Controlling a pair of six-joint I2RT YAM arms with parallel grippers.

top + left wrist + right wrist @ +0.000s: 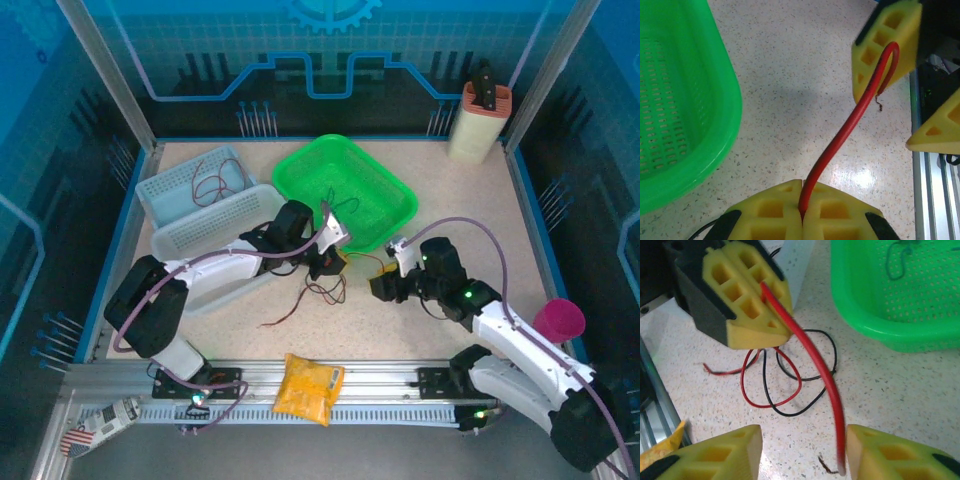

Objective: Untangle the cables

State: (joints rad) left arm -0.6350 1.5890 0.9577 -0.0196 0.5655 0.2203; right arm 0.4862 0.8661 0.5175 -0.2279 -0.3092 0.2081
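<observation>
My left claw (pixel 802 192) clamps a red cable (pixel 840 140) at mid-table, near the rim of the green perforated plastic basket (pixel 715 130). My right claw (pixel 802 450) gapes, the cable's frayed end beside one finger (pixel 890 452). Loose red and black wires (pixel 785 387) loop on bare speckled table (pixel 900 390).

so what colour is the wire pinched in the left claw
Red. The thin flexible wire sits clamped in the left claw; the left wrist view shows it best.
</observation>
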